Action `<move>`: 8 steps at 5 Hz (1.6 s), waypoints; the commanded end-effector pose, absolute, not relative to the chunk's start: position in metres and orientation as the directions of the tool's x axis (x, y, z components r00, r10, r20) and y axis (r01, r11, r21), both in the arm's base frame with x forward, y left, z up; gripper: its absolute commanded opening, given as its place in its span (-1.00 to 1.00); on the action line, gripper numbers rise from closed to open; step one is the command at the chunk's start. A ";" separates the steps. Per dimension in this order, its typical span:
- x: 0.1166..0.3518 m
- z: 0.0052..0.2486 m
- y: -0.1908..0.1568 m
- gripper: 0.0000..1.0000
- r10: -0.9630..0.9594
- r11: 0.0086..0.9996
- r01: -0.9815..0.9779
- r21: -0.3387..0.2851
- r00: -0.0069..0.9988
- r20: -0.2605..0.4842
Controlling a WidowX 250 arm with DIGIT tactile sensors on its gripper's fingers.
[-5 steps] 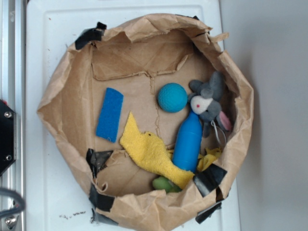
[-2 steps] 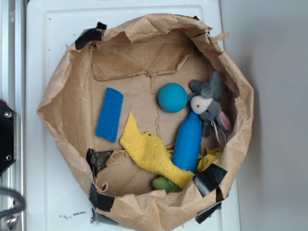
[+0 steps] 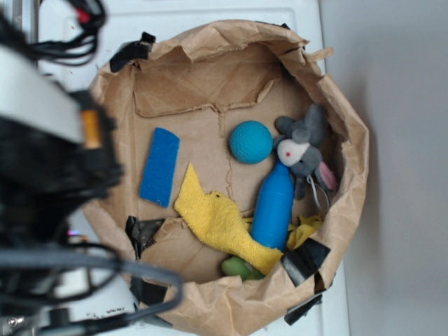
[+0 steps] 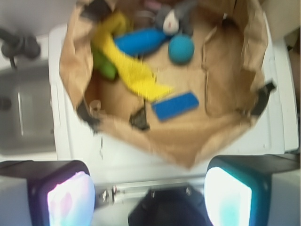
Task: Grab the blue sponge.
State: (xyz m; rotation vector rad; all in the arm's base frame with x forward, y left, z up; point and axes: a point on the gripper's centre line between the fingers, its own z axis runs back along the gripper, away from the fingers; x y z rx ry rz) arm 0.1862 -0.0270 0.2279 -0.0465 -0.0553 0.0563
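Note:
The blue sponge (image 3: 159, 166) is a thin flat bright blue strip lying on the floor of the brown paper bag (image 3: 105, 126), left of centre. The wrist view shows the blue sponge (image 4: 175, 105) near the bag's (image 4: 188, 146) closest rim. My gripper (image 4: 149, 197) is open, its two pale pads wide apart with nothing between them, high above the white surface just outside the bag's rim. In the exterior view only the blurred arm (image 3: 49, 161) shows at the left; the fingers are not seen there.
Inside the bag lie a yellow cloth (image 3: 220, 224), a blue bottle toy (image 3: 273, 208), a teal ball (image 3: 250, 142), a grey plush mouse (image 3: 304, 150) and a green item (image 3: 238, 267). Black tape (image 3: 143, 232) patches the crumpled walls. A metal rail (image 4: 141, 192) runs below the gripper.
The arm has swung into the exterior view from the left, covering the bag's left edge. The objects in the bag have not moved.

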 end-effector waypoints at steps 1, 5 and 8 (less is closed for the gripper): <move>0.218 0.221 -0.014 1.00 0.403 0.913 -0.391 -0.119 0.910 0.101; 0.233 0.191 -0.020 1.00 0.788 0.615 -0.788 -0.043 0.616 -0.020; 0.233 0.191 -0.020 1.00 0.788 0.615 -0.788 -0.043 0.616 -0.020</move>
